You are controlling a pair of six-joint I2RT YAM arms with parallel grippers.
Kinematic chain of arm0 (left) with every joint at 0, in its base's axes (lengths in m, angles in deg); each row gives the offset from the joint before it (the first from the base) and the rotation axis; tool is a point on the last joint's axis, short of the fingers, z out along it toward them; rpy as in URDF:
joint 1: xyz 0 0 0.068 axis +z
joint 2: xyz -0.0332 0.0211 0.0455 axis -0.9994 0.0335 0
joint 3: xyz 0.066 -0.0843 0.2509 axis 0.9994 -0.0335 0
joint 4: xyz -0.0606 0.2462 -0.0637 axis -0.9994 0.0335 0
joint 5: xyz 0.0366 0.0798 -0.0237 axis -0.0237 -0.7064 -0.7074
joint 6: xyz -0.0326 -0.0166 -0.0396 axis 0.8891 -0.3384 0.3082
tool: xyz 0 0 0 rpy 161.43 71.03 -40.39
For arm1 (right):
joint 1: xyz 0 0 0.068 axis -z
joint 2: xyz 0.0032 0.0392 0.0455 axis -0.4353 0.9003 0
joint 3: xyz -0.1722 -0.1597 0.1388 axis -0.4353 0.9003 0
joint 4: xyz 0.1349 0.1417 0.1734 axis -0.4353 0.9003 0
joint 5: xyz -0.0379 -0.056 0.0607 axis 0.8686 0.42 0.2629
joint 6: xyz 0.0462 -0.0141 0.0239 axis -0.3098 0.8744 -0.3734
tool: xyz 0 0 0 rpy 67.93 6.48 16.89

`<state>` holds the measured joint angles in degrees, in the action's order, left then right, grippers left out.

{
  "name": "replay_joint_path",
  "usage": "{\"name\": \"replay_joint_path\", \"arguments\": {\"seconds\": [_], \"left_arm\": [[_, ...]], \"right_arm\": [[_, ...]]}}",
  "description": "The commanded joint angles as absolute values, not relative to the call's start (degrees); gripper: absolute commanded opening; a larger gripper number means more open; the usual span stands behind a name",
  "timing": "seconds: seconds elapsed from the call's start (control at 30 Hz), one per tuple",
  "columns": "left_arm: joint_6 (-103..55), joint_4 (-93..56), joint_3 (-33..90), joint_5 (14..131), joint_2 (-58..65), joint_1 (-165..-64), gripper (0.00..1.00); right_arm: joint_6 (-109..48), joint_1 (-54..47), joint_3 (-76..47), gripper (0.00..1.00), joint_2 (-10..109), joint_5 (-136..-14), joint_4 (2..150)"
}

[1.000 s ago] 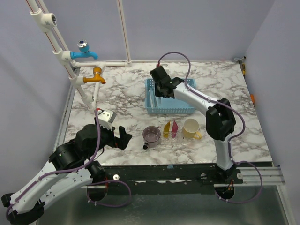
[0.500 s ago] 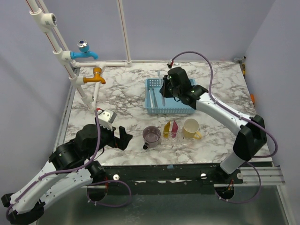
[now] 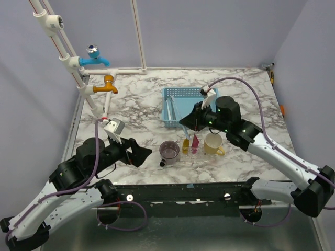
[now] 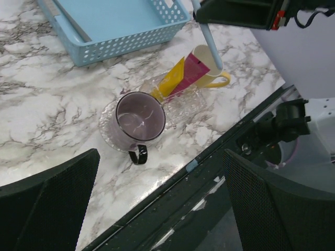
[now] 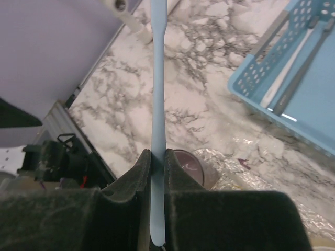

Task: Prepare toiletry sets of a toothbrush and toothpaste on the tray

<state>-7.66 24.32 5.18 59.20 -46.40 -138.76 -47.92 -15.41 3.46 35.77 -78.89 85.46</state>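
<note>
My right gripper (image 5: 158,163) is shut on the handle of a light blue toothbrush (image 5: 158,99). In the top view the right gripper (image 3: 187,121) hovers just in front of the blue basket (image 3: 208,121), above the cups. The toothbrush (image 4: 208,41) slants down, and its lower end is left of the cream mug (image 4: 208,61). A yellow toothpaste tube (image 4: 168,83) and a magenta one (image 4: 188,73) lean together on a clear tray (image 4: 184,104), between the mug and the mauve cup (image 4: 138,116). My left gripper (image 3: 140,152) is open and empty, left of the mauve cup.
The blue basket (image 4: 112,44) holds grey toothbrushes (image 5: 299,70) along its left side. White pipes carrying a blue tap (image 3: 95,56) and an orange tap (image 3: 106,85) stand at the back left. The table's front edge (image 4: 172,178) runs just below the cups.
My right arm has lifted the blue toothbrush out of the basket and carried it forward over the cups. The left arm has shifted slightly toward the mauve cup, still open.
</note>
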Motion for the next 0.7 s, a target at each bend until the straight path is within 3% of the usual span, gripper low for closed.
{"name": "replay_joint_path", "arguments": {"seconds": [0.0, 0.43, 0.67], "left_arm": [[-3.04, 22.03, 9.55, 63.45, -44.72, -138.53, 0.99], [-3.74, 20.82, 13.3, 76.55, -46.31, -138.53, 0.99], [-6.06, 21.03, 14.59, 85.19, -45.97, -138.53, 0.99]], "right_arm": [[-47.48, -16.08, 6.67, 0.0, 30.06, -92.36, 84.44], [-52.53, -16.89, 13.7, 0.0, 23.67, -121.34, 78.5], [-56.3, -22.46, 14.74, 0.01, 25.9, -127.61, 69.63]]}}
